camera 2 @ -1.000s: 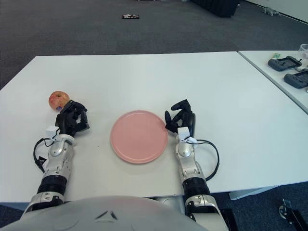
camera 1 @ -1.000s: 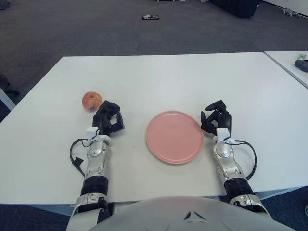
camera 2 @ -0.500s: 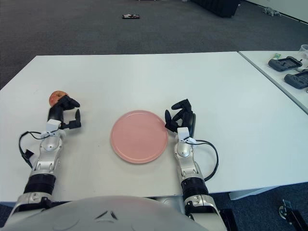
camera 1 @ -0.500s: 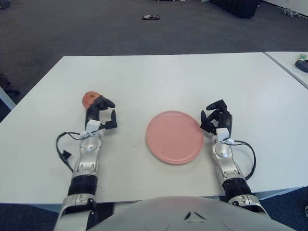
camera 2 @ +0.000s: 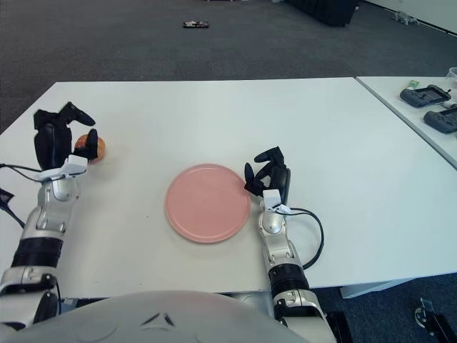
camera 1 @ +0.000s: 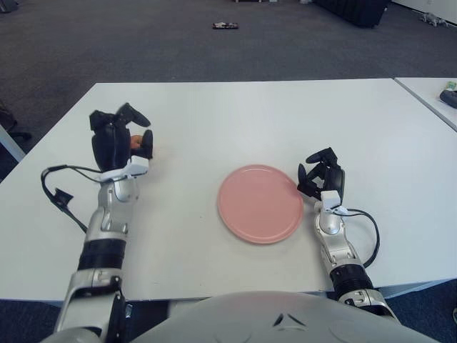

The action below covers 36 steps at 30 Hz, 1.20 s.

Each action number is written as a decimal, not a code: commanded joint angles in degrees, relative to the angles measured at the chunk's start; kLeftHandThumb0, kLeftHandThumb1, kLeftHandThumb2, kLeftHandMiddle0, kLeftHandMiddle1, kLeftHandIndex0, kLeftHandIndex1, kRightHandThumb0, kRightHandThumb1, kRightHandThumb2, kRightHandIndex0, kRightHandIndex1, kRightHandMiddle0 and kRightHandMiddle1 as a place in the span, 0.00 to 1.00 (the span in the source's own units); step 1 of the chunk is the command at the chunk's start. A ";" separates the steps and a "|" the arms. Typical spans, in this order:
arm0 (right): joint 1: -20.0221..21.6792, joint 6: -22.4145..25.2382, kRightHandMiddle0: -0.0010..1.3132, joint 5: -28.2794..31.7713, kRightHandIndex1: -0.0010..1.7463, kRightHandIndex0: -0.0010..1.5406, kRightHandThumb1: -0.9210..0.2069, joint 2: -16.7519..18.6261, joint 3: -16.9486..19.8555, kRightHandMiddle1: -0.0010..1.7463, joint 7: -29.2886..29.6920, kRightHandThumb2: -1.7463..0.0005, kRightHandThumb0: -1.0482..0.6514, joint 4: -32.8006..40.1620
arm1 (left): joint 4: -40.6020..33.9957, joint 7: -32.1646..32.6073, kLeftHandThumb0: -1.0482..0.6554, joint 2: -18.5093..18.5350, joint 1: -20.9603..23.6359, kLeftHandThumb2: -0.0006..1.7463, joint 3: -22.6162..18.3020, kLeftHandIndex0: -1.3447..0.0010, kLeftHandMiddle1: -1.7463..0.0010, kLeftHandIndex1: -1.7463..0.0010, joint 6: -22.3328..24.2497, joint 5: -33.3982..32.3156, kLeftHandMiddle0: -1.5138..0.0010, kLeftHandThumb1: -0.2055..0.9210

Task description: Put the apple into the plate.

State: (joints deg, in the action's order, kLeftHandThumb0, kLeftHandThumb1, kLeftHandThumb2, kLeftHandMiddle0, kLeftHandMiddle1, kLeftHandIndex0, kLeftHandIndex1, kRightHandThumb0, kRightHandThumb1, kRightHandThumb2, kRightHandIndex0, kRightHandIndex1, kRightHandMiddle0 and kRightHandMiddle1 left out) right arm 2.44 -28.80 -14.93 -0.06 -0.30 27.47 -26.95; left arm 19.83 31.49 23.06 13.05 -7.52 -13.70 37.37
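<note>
A red-yellow apple (camera 2: 98,148) sits on the white table (camera 1: 243,114) at the left, mostly hidden behind my left hand. My left hand (camera 1: 121,136) is raised at the apple's near-left side, fingers slightly spread, with the thumb in front of the fruit. I cannot see it gripping the apple. The pink plate (camera 1: 259,204) lies empty at the table's middle front. My right hand (camera 1: 320,174) rests on the table by the plate's right rim, fingers curled, holding nothing.
A second white table (camera 2: 400,78) stands at the right with dark handheld devices (camera 2: 423,93) on it. A small dark object (camera 1: 223,26) lies on the grey carpet beyond the table. A black cable (camera 1: 61,191) loops off my left forearm.
My left hand has moved up and to the left, from beside the apple to around it, and its fingers are spread about as wide as before. The right hand and the plate have not moved.
</note>
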 commanded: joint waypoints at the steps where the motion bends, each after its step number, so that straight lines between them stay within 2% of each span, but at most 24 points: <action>1: -2.96 -0.62 0.36 -0.03 0.99 0.56 0.39 0.23 -0.10 1.00 -0.25 0.36 0.37 -1.99 | 3.49 3.90 0.15 3.12 2.80 0.54 1.87 0.96 0.40 0.33 0.06 3.13 0.97 0.65; 2: -3.00 -0.64 0.37 -0.05 0.99 0.57 0.39 0.20 -0.06 1.00 -0.22 0.36 0.37 -1.92 | 4.46 5.53 0.14 4.15 3.72 0.53 2.92 0.97 0.44 0.37 0.22 4.92 0.98 0.65; 5: -3.07 -0.64 0.37 -0.10 0.99 0.58 0.40 0.14 0.00 1.00 -0.17 0.35 0.36 -1.85 | 6.26 8.50 0.09 6.08 5.45 0.50 5.15 0.99 0.80 0.71 1.22 8.06 0.99 0.65; 6: -3.08 -0.66 0.37 -0.09 0.99 0.58 0.40 0.10 0.03 1.00 -0.19 0.35 0.36 -1.90 | 6.89 8.81 0.09 6.83 5.95 0.50 5.81 0.99 0.84 0.75 1.81 8.85 0.99 0.65; 8: -3.08 -0.69 0.37 -0.06 0.99 0.58 0.40 0.05 0.07 1.00 -0.19 0.35 0.36 -1.98 | 8.92 8.57 0.05 8.47 7.21 0.49 7.04 1.00 0.94 0.89 2.57 9.84 1.00 0.66; 11: -3.02 -0.71 0.37 -0.03 0.99 0.59 0.40 0.00 0.10 1.00 -0.15 0.35 0.36 -2.08 | 12.42 7.62 0.02 10.51 9.16 0.45 8.65 1.00 0.98 0.96 2.87 10.15 1.00 0.68; 15: -3.04 -0.71 0.37 -0.03 0.99 0.59 0.40 -0.04 0.10 1.00 -0.15 0.35 0.36 -2.05 | 17.52 5.79 0.00 12.39 12.22 0.41 10.82 1.00 1.00 0.99 1.75 9.43 1.00 0.70; 22: -3.29 -0.46 0.37 -0.07 0.99 0.58 0.40 -0.26 0.20 1.00 -0.29 0.35 0.36 -1.60 | 26.19 0.35 0.00 14.44 17.39 0.37 15.29 1.00 1.00 1.00 -2.93 7.75 1.00 0.74; 26: -3.35 -0.59 0.37 -0.34 1.00 0.58 0.40 -0.49 0.32 1.00 -0.04 0.35 0.36 -1.39 | 33.81 -2.79 0.00 14.35 20.92 0.37 18.79 1.00 1.00 1.00 -5.43 7.84 1.00 0.76; 36: -3.83 0.59 0.37 -0.24 1.00 0.57 0.39 -0.47 0.74 1.00 -0.05 0.36 0.37 -0.57 | 44.13 -10.82 0.00 14.62 27.08 0.36 23.53 1.00 1.00 1.00 -9.02 6.42 1.00 0.77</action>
State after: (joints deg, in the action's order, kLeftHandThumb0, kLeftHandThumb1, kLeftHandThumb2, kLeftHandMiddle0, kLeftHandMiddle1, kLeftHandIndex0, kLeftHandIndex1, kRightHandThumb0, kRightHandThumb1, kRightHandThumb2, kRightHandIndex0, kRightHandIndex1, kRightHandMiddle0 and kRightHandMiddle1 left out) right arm 1.53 -28.80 -14.92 -0.56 0.17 27.28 -25.64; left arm 61.79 22.80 37.04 37.34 15.02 -21.59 45.11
